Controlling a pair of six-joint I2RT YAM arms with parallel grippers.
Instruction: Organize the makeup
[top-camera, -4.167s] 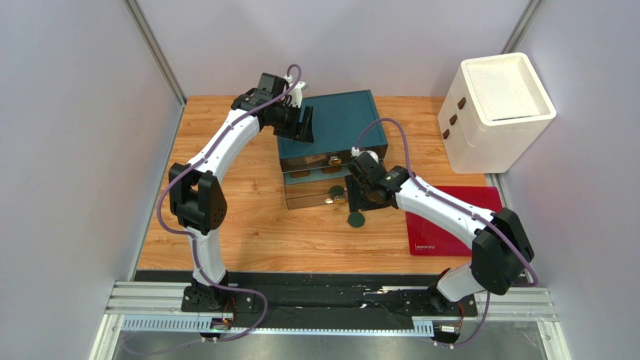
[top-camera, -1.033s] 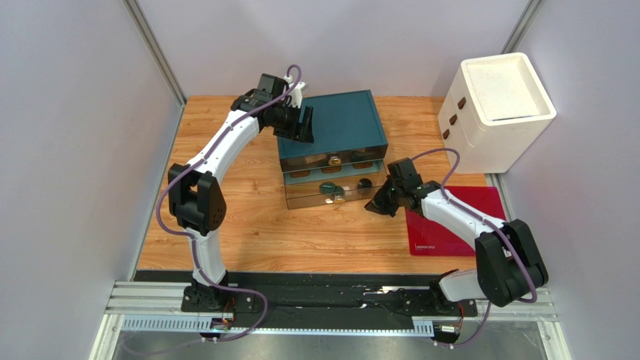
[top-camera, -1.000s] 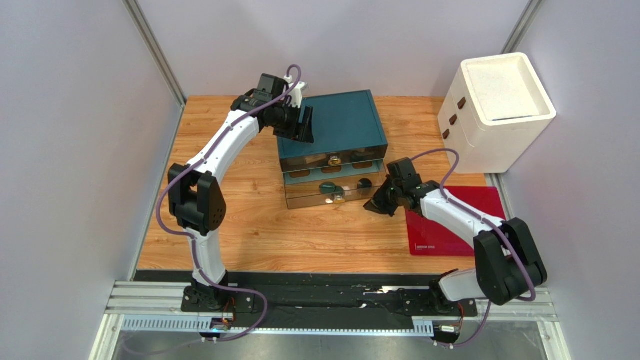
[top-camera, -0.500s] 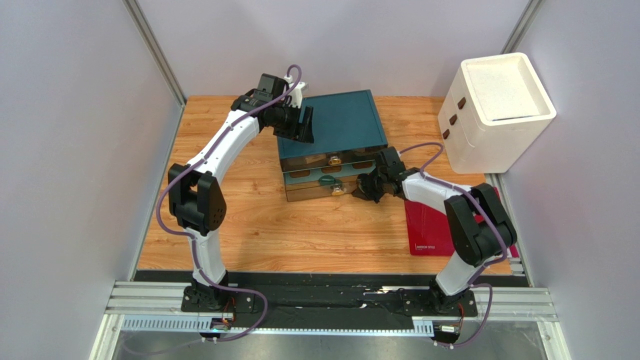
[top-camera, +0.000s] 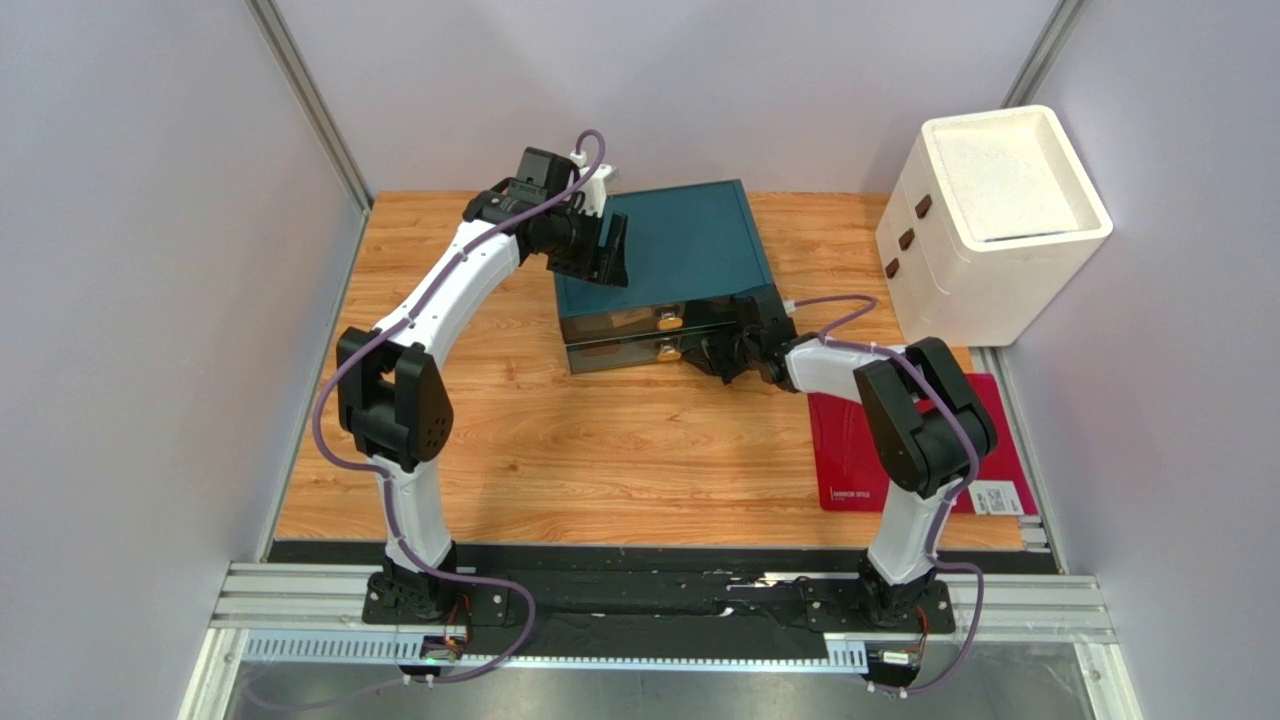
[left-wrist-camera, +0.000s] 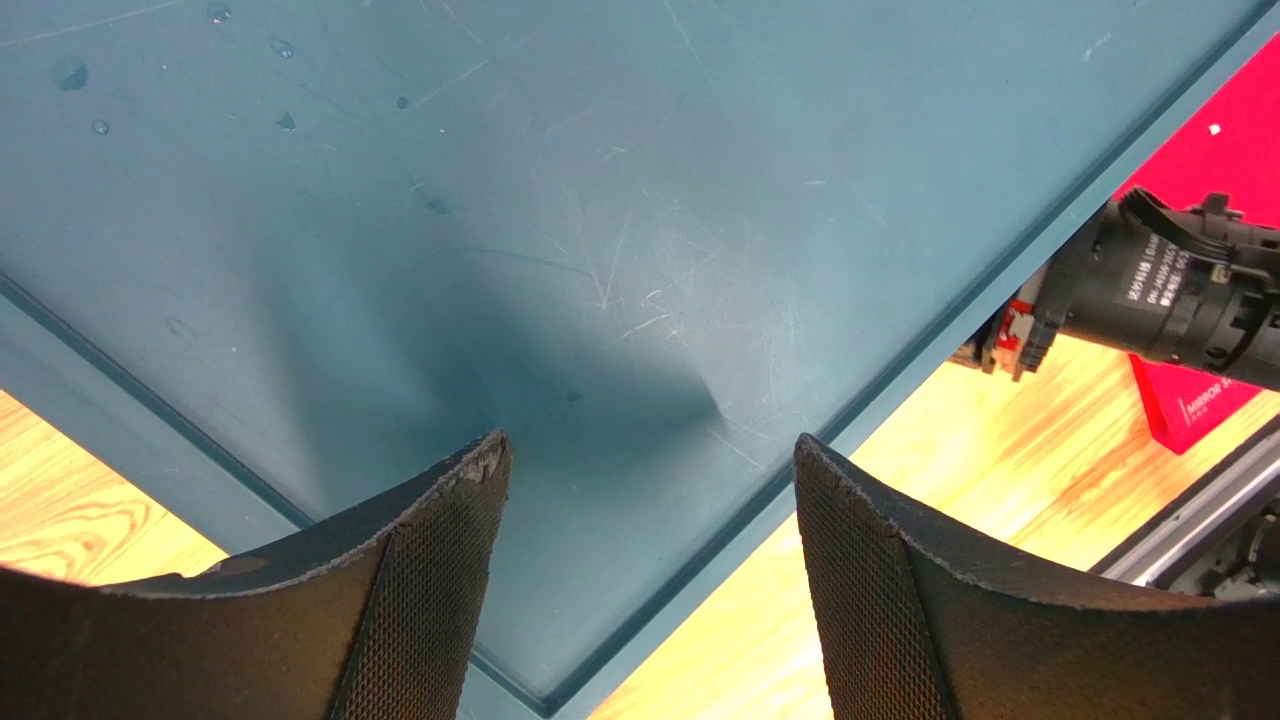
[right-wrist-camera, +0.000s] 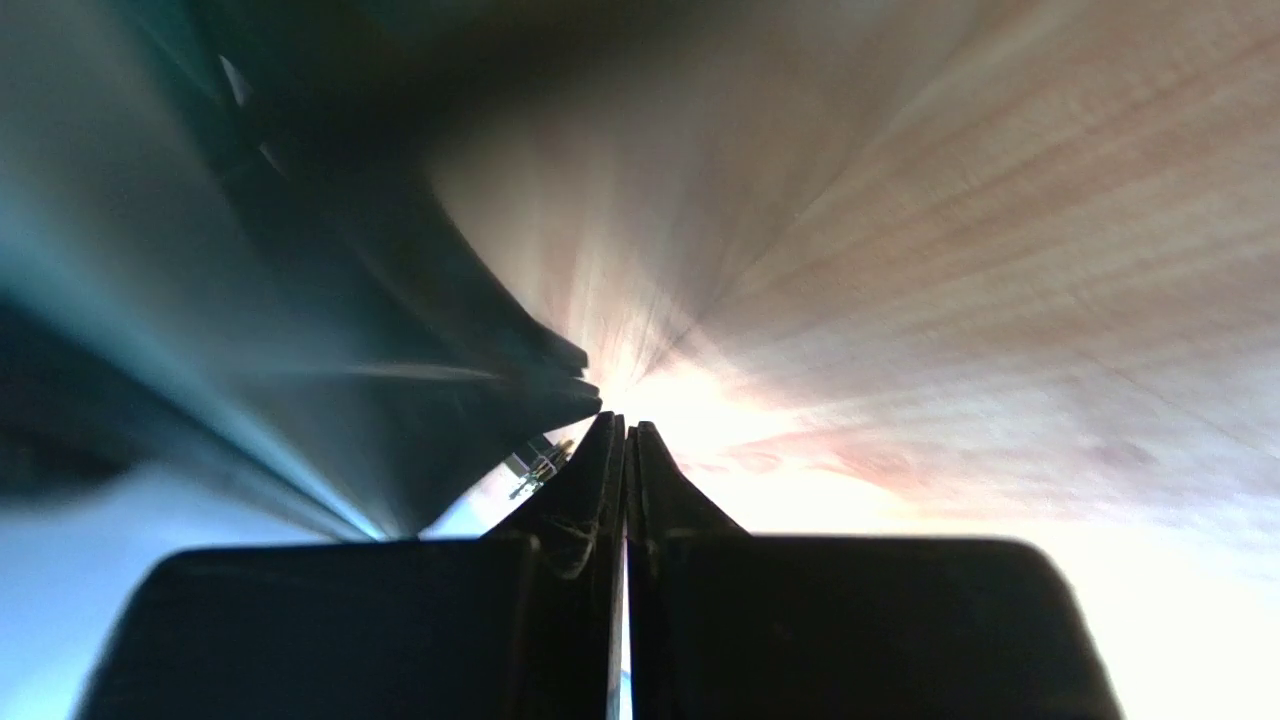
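The teal box (top-camera: 684, 240) stands at the back middle of the table, its two clear drawers (top-camera: 631, 357) almost flush with its front. The makeup is hidden from every view. My right gripper (top-camera: 732, 357) is shut with nothing in it, its tips against the right end of the lower drawer front. In the blurred right wrist view the shut fingers (right-wrist-camera: 601, 480) point between the teal box (right-wrist-camera: 226, 300) and the wood table. My left gripper (top-camera: 609, 248) stands open over the box's left top; the left wrist view shows it (left-wrist-camera: 649, 450) wide apart above the scratched teal lid (left-wrist-camera: 526, 225).
A white foam box (top-camera: 999, 210) stands at the back right. A red flat mat (top-camera: 842, 450) lies under the right arm's elbow. Grey walls close in the wooden table (top-camera: 496, 435) on the left and right. The right wrist (left-wrist-camera: 1187, 293) shows past the lid's edge.
My shut right gripper has swept left and back against the drawer front. The lower drawer, pulled out a second ago, has slid into the box. The left arm is unmoved.
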